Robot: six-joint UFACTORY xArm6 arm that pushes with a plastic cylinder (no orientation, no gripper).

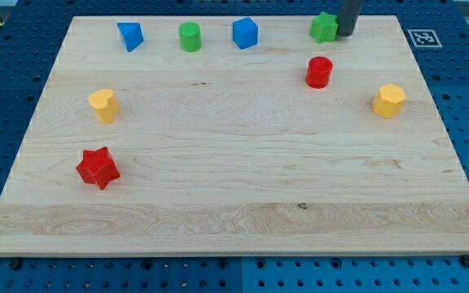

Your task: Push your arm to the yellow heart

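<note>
The yellow heart lies near the board's left edge, above the red star. My tip is at the view's top right, touching or just beside the right side of the green star. The tip is far to the right of the yellow heart, with most of the board between them. Only the lower end of the dark rod shows; the rest is cut off by the view's top edge.
Along the top stand a blue triangular block, a green cylinder and a blue cube. A red cylinder lies below the green star. A yellow hexagonal block is at the right. The wooden board rests on a blue perforated table.
</note>
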